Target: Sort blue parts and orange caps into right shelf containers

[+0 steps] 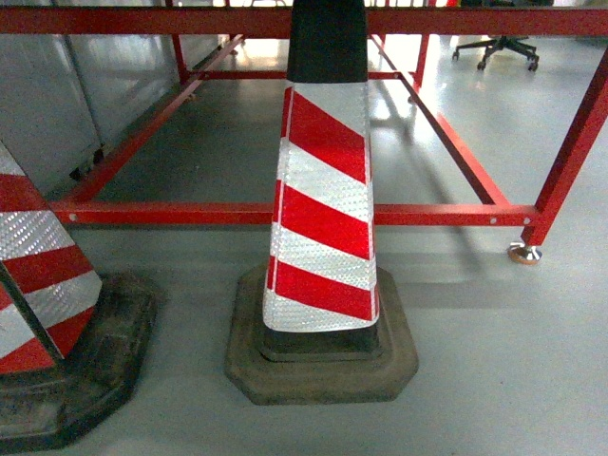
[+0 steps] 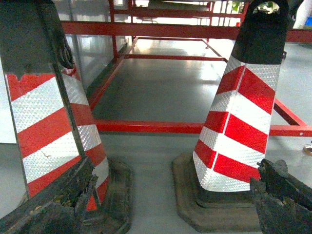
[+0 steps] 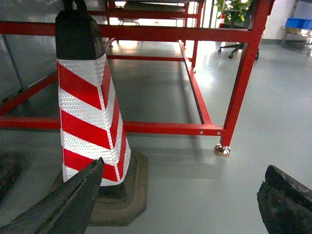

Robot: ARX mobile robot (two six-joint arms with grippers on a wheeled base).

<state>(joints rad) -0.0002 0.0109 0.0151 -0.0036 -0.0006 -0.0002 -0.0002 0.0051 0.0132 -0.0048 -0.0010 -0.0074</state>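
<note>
The blue parts and orange caps are out of view. Far off at the top right of the right wrist view is a bright-blue box shape (image 3: 297, 22), perhaps one of the containers; it is too small to tell. My left gripper (image 2: 173, 195) is open, low over the grey floor, with nothing between its worn black fingers (image 2: 73, 190). My right gripper (image 3: 184, 195) is also open and empty, its left finger (image 3: 80, 195) close in front of a cone's base. Neither gripper shows in the head view.
A red-and-white striped traffic cone (image 1: 323, 190) stands straight ahead on a dark rubber base, and a second cone (image 1: 38, 275) stands at the left. Behind them is a red steel frame (image 1: 190, 213) with a foot (image 1: 524, 253). An office chair (image 1: 499, 47) stands far back.
</note>
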